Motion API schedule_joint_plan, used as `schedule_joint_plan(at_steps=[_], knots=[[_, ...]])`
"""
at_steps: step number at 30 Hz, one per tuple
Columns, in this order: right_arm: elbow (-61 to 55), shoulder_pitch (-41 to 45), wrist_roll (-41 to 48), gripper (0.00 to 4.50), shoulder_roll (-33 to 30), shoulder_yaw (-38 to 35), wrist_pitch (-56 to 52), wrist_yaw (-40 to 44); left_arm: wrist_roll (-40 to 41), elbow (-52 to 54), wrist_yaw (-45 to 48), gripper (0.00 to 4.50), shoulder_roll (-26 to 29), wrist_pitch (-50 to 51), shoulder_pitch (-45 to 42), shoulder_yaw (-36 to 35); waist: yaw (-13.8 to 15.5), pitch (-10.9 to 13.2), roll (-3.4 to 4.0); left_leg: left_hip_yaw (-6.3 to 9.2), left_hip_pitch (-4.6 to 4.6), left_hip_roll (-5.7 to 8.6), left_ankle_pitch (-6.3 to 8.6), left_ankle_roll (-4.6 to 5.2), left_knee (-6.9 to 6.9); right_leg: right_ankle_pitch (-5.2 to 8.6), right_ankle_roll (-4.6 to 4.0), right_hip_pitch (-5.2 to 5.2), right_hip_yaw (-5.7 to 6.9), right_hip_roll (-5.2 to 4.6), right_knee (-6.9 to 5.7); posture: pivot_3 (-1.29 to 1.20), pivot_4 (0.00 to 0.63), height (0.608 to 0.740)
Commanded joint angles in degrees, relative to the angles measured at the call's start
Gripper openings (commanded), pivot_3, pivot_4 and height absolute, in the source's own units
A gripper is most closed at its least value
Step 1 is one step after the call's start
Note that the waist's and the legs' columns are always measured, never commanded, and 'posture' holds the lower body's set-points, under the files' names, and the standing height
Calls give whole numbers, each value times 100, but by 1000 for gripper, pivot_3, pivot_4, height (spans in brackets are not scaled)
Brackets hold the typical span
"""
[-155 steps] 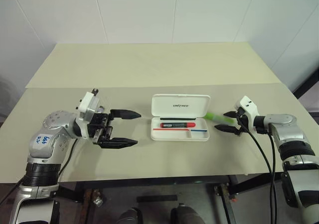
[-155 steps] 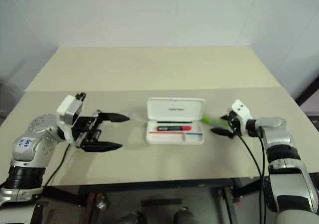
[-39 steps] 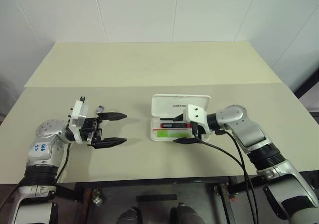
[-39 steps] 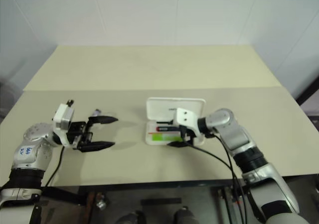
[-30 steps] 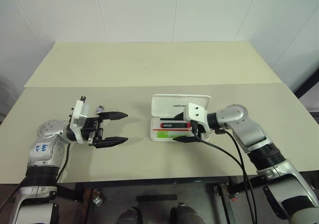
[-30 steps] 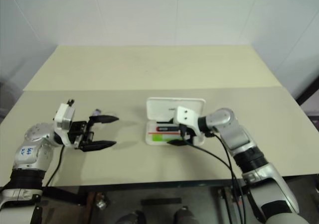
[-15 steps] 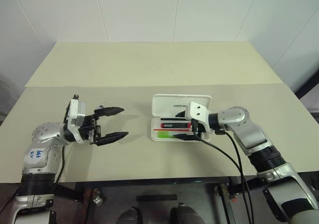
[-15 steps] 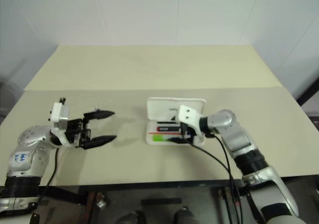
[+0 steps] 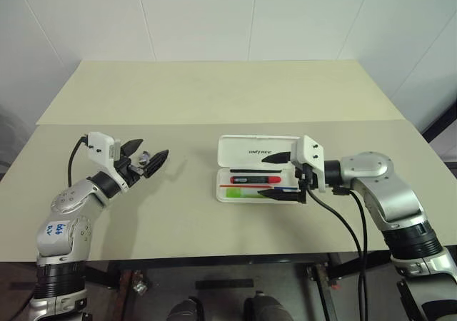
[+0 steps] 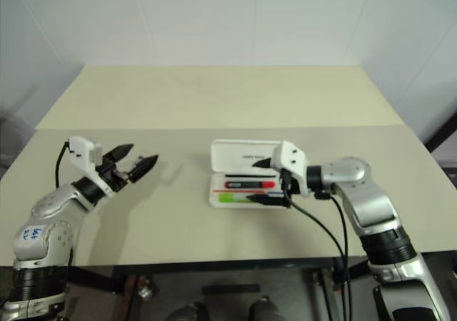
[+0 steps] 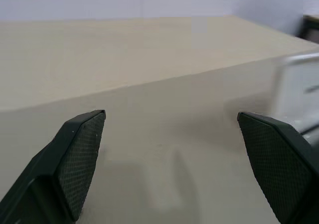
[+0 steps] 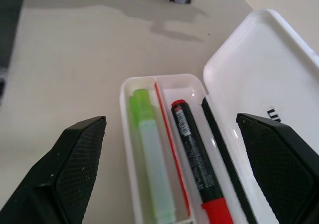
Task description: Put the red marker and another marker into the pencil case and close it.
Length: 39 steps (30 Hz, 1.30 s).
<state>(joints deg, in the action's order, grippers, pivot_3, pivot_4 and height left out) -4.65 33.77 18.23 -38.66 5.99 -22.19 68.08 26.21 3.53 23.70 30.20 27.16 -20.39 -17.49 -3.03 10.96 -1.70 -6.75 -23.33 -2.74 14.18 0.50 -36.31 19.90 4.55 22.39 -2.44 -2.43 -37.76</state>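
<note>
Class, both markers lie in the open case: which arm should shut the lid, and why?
Probably the right: its open gripper hangs at the case, beside the raised lid. The left gripper, also open, is well off to the side.

Head stereo overhead; close wrist views

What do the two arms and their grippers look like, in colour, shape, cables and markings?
Both arms have silver-grey rounded shells with black ribbed joints. Each gripper, left and right, has a white boxy wrist block and two black pointed fingers with textured pads. Black cables run from both wrists. The left arm carries a white sticker with blue handwriting.
</note>
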Motion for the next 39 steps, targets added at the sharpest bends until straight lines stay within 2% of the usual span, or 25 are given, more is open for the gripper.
schedule_joint_plan(at_steps=[1, 9, 19, 28, 29, 31, 39], knots=[[-326, -96, 365, 4443, -167, -345, -38, 131, -292, -167, -448, 4500, 54, 142, -317, -35, 2, 0, -1, 0, 0, 0, -1, -1, 0, 0, 0, 0, -1, 0, 0, 0, 150, 740], [-125, -168, 360, 4443, -427, -575, 39, -25, -743, -1275, -764, 4500, 127, 377, -1038, 119, 18, -1, -3, -3, 1, 1, -12, -20, 2, 0, 0, 1, 0, 1, 3, 0, 150, 740], [-119, -238, 341, 4443, -507, -608, 32, -190, -1029, -2467, -231, 4500, 260, 608, -1570, 541, 41, 0, -5, -9, 0, 1, -16, -28, 2, 0, 0, 3, 1, 2, 4, 0, 150, 740], [-170, -326, 383, 4443, -633, -692, 5, -309, -1247, -2878, -103, 4500, 303, 689, -1789, 711, 96, 0, -5, -11, 1, 1, -16, -28, 3, 0, 0, 5, 1, 2, 5, 0, 150, 740], [-162, -329, 383, 4500, -643, -700, 4, -315, -1274, -2905, -67, 4115, 304, 688, -1800, 748, 100, 0, -5, -12, 0, 1, -16, -28, 3, 0, 0, 5, 0, 2, 4, 0, 150, 740], [-161, -336, 386, 4500, -661, -718, -2, -331, -1269, -2898, 25, 3663, 289, 669, -1795, 765, 115, 0, -5, -13, 1, 1, -16, -28, 3, 0, 0, 5, 0, 2, 4, 0, 150, 740], [-134, -324, 395, 4500, -719, -737, 0, -365, -1351, -2964, 74, 1013, 267, 728, -1885, 763, 143, 0, -5, -12, 0, 2, -15, -28, 2, 0, 0, 5, 0, 1, 4, 0, 150, 740]])
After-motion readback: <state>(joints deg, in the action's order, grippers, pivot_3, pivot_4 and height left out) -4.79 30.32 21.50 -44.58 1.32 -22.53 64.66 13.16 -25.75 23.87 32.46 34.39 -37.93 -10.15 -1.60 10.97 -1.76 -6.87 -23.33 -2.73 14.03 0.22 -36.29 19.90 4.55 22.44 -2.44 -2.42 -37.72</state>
